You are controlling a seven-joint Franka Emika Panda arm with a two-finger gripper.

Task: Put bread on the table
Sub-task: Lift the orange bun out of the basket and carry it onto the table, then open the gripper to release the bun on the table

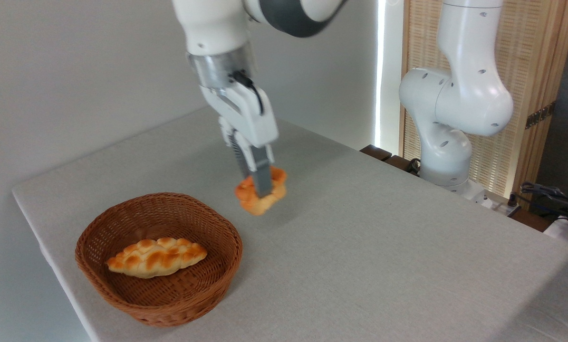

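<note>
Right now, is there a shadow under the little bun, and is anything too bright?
In the camera view, a soft grey shadow lies on the table beside the bun held in the gripper; a glaring white strip of light runs down the back wall.

A plain pale grey wall (74,71) stands behind and to the left of the hand; it is bare and evenly lit. To the right of the hand, a narrow vertical strip of bright white light (382,71) runs down the wall's edge, like a gap where daylight enters. Further right stands a wooden screen (526,71) with a light woven panel inside a pale wood frame, and small dark hinges show on its right edge. Lower on the right, well apart from the hand, some dark cables (550,192) lie in a loose bundle. The light in the room is soft, with weak shadows.
</note>
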